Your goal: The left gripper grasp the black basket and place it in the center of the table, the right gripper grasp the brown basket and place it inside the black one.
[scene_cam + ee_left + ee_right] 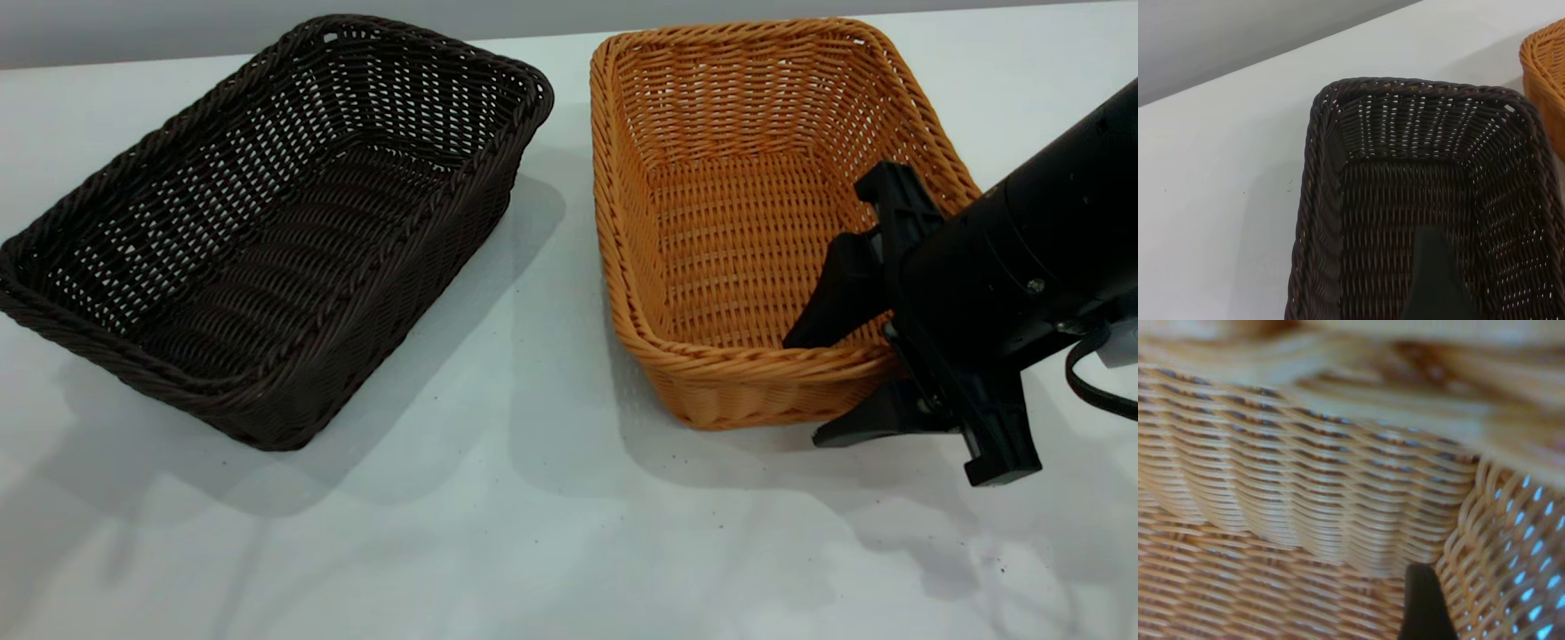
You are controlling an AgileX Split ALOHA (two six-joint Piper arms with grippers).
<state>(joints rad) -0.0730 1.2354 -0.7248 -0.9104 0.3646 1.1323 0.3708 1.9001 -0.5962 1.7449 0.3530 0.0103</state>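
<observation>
I am working the brown basket's step. The right gripper (836, 387) is straddling the near short wall of the brown basket (756, 231) close to its right corner, one finger reaching down inside over the woven floor, the other lying outside, low against the wall by the desk (533, 533). The jaws are standing apart with the braided rim between them, so I judge they are not yet clamping. The right wrist view is filling with orange weave and shows one dark fingertip (1425, 603) just beside the inner wall.

The black basket (267, 231) is sitting to the left of the brown one, angled, its far corner near the brown rim but apart from it. It looks left of the desk's middle to me, so I doubt its placing is done. The left gripper is out of the exterior view; the left wrist view is looking down into the black basket, with a single dark finger (1438, 283) over the floor. I cannot tell whether that gripper is open or closed.

Next, I think the right jaws need to be closing squarely on the rim, then lifting straight so the far end clears the desk.

For room: the front of the desk is lying open, good for travel. The gap between the baskets is narrow, so I am expecting to carry the brown one high over the black rim.
</observation>
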